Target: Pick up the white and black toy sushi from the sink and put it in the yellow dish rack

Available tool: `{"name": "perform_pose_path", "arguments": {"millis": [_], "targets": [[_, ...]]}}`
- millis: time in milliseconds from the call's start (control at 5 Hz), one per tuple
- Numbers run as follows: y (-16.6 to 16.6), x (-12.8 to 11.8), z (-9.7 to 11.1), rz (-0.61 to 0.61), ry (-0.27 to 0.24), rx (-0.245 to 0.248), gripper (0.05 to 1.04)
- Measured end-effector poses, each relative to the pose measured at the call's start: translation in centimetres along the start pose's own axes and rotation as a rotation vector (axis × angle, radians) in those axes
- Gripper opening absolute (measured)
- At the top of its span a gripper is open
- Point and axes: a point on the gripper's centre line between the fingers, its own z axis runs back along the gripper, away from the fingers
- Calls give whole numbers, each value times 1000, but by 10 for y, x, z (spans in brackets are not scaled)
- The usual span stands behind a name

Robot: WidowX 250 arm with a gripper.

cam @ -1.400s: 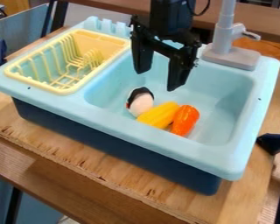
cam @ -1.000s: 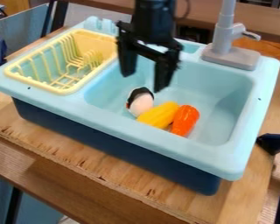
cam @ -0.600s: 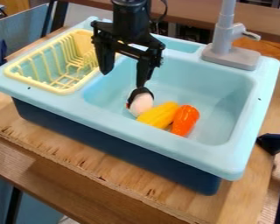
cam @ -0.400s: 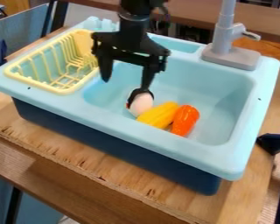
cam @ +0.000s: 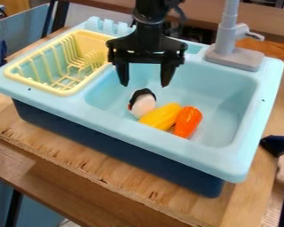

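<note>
1. While the hand (cam: 145,84) hangs over the far left part of the sink basin (cam: 221,102), its fingers stand wide apart with nothing between them.
2. Nearest to it: a rounded black-and-white toy (cam: 143,105), lying in the basin, black end to the far side.
3. Right of that, a yellow toy (cam: 161,116) lies against an orange toy (cam: 187,122). I cannot tell whether white and yellow touch.
4. Drying rack (cam: 62,92) left of the basin; grey faucet (cam: 227,40) at the far right.
5. Risk, my judgement: a descent off-centre could land a fingertip on the rounded toy and roll it into the yellow one.
6. The close packing could let a right finger catch the yellow toy and shove the orange along.
7. Smooth, curved sides could slip from a shallow grip.
</note>
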Motion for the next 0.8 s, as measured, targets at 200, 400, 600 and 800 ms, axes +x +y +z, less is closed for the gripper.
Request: {"name": "perform_pose_path", "arguments": {"millis": [200,400,600,800], "targets": [[-3,2,-3,45,9,-2,1001],[7,2,-10,165,35,-9,1001],[10,-5,-18,231,71,-5,1001],[11,-9,-30,273,112,7,1001]]}}
